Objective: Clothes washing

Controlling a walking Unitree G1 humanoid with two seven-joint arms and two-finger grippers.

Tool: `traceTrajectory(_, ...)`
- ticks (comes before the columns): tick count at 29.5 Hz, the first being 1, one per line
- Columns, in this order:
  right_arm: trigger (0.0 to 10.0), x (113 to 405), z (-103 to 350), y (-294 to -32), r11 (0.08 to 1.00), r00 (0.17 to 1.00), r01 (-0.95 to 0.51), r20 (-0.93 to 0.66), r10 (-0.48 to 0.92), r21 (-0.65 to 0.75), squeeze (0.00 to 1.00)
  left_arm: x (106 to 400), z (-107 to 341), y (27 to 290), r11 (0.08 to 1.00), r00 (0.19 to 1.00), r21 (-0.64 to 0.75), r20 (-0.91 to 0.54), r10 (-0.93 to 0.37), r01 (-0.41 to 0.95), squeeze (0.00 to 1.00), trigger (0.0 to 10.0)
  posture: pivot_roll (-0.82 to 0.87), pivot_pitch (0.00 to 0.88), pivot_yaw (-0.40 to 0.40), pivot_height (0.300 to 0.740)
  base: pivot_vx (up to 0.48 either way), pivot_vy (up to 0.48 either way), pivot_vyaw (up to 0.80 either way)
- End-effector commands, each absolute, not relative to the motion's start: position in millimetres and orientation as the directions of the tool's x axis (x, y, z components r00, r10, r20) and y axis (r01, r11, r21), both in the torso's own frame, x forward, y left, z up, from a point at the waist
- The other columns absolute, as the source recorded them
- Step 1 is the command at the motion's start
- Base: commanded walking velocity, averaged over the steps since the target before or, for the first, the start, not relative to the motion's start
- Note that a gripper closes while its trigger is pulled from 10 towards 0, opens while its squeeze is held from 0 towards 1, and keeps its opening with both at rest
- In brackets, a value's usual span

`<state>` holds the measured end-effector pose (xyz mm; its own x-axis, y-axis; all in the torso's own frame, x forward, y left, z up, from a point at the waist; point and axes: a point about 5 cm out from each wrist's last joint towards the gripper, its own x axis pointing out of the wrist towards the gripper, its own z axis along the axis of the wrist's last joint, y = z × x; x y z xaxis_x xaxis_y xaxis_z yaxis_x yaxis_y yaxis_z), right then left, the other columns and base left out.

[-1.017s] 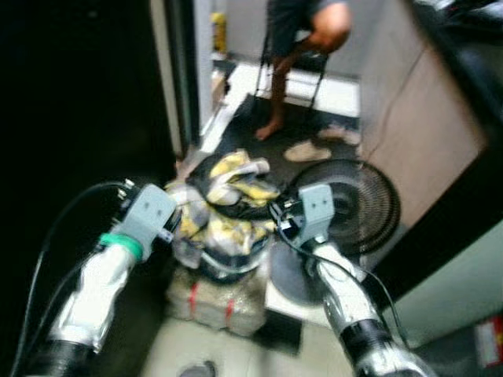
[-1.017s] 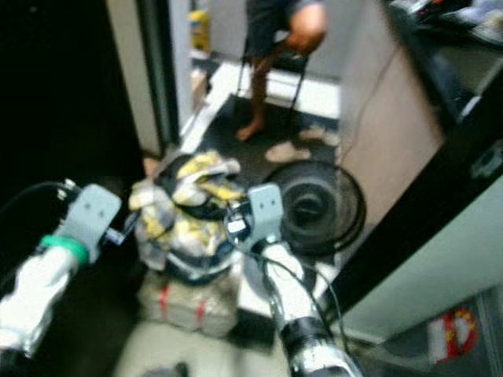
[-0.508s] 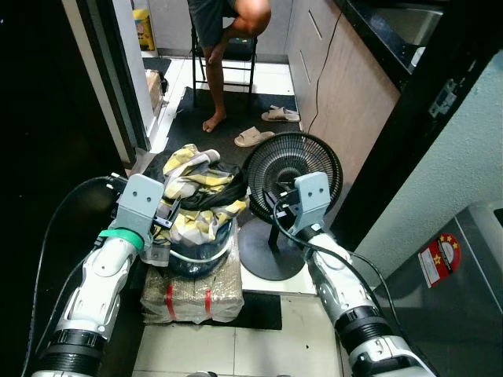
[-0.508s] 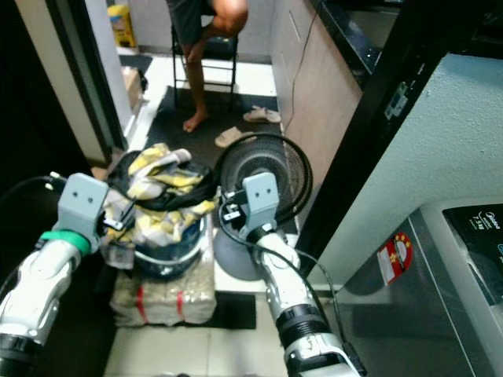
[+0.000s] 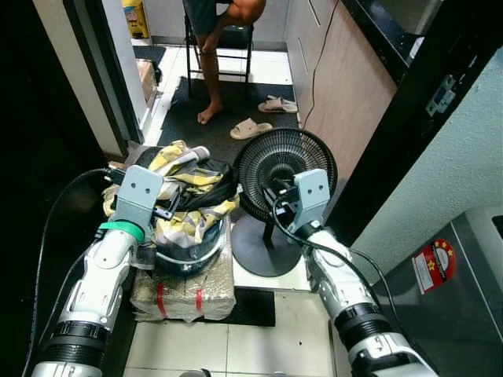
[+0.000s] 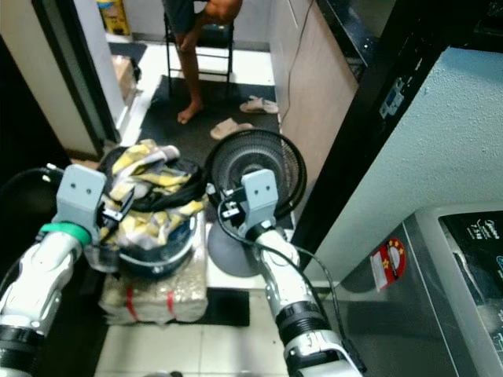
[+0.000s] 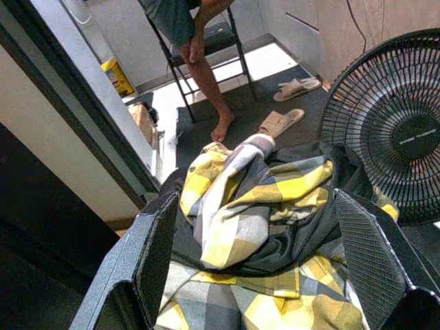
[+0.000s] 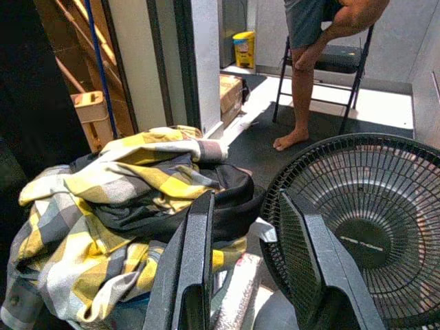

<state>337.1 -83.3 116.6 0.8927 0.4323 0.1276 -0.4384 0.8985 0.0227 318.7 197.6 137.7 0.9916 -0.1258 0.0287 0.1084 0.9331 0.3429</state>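
A blue basket (image 5: pixel 192 259) heaped with yellow checked clothes (image 5: pixel 189 200) is set on a wrapped bundle (image 5: pixel 185 290). The left gripper (image 7: pixel 265 271) is spread wide over the clothes; the right gripper (image 8: pixel 247 265), parted and empty, is held beside the basket. To the right of the basket stands a black fan (image 5: pixel 287 169); beyond it, slippers (image 5: pixel 251 127) and a person's legs (image 5: pixel 216 59) are seen.

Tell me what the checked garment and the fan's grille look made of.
The checked garment looks like soft woven cloth, matte: it drapes and creases in yellow, grey and white checks. The fan's grille looks like thin dark wire or plastic ribs, slightly glossy; which one is unclear.
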Motion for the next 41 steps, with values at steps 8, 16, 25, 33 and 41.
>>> traceTrajectory(8, 10.0, 336, 120, -80, 0.892, 0.883, -0.451, 0.153, 0.443, 0.025, 0.0, 320, 134, 200, 0.927, 0.994, 0.364, 0.016, -0.106, 0.093, 0.0, 10.0, 0.06, 0.005, -0.014, 0.74, 0.0, 0.0, 0.0)
traceTrajectory(16, 10.0, 336, 121, -81, 0.892, 0.884, -0.45, 0.16, 0.439, 0.036, 0.0, 321, 133, 200, 0.928, 0.995, 0.362, 0.013, -0.104, 0.092, 0.0, 10.0, 0.05, 0.006, -0.013, 0.74, 0.0, 0.0, 0.0)
traceTrajectory(25, 10.0, 336, 122, -81, 0.892, 0.883, -0.45, 0.165, 0.439, 0.041, 0.0, 321, 132, 198, 0.933, 0.994, 0.347, 0.017, -0.103, 0.091, 0.0, 10.0, 0.05, 0.007, -0.015, 0.74, 0.0, 0.0, 0.0)
traceTrajectory(33, 10.0, 336, 122, -80, 0.889, 0.88, -0.456, 0.167, 0.444, 0.037, 0.0, 322, 128, 197, 0.936, 0.995, 0.34, -0.004, -0.097, 0.093, 0.0, 10.0, 0.05, 0.003, -0.013, 0.74, 0.0, 0.0, 0.0)
traceTrajectory(41, 10.0, 331, 97, -86, 0.93, 0.931, -0.36, 0.082, 0.355, 0.067, 0.0, 320, 110, 195, 0.953, 0.994, 0.287, -0.056, -0.091, 0.103, 0.0, 10.0, 0.06, 0.0, -0.014, 0.74, 0.0, 0.0, 0.0)
